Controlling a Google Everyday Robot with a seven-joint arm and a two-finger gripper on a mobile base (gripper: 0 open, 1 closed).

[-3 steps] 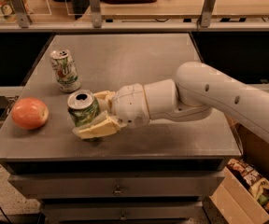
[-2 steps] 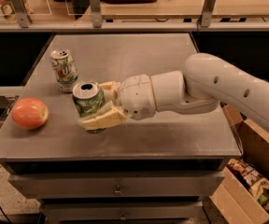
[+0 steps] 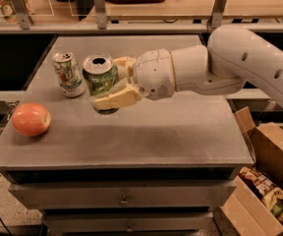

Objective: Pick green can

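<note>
The green can point(image 3: 100, 78) is dark green with pale markings and a silver top with an open tab hole. My gripper point(image 3: 116, 81) is shut on it, one cream finger in front of the can and one behind. The can hangs upright, lifted clear above the grey table point(image 3: 146, 132), with its shadow on the surface below. My white arm reaches in from the right.
A mostly white can point(image 3: 69, 74) with a green-and-red logo stands just left of the held can. A red-orange apple point(image 3: 31, 119) lies near the table's left edge. An open cardboard box point(image 3: 264, 181) with packets sits on the floor at the right. Drawers are below the tabletop.
My gripper has risen with the green can in it and carried it up and to the right, off the table surface. The white can and apple have stayed put.
</note>
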